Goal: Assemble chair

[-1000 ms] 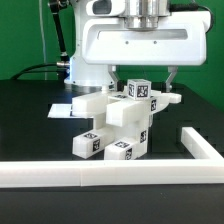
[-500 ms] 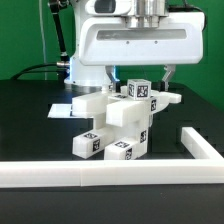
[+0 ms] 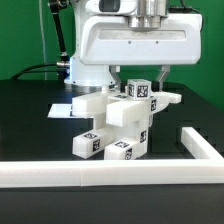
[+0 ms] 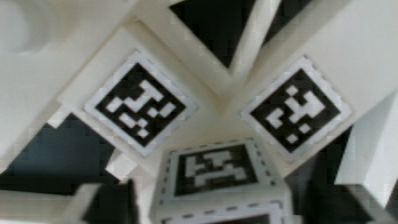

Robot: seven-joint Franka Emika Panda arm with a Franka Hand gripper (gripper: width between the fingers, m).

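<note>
The jaws stand wide open and hold nothing. In the exterior view the gripper (image 3: 141, 77) hangs over the chair (image 3: 112, 128). One of its fingers (image 3: 117, 72) is on the exterior view's left of the upright tagged block (image 3: 141, 92) and the other on its right, both apart from it. The half-built chair sits mid-table, just beyond the white border rail (image 3: 100, 172). Before you close, get the block centred between the fingers, with the pads low enough to meet flat faces, not corners.

In the wrist view, three tags on the chair's top (image 4: 214, 165) fill the frame, close and blurred. You can tell the dark finger pads from the white plastic here, so judge centring from this view and the exterior view. Close slowly, or the stack may tip.
</note>
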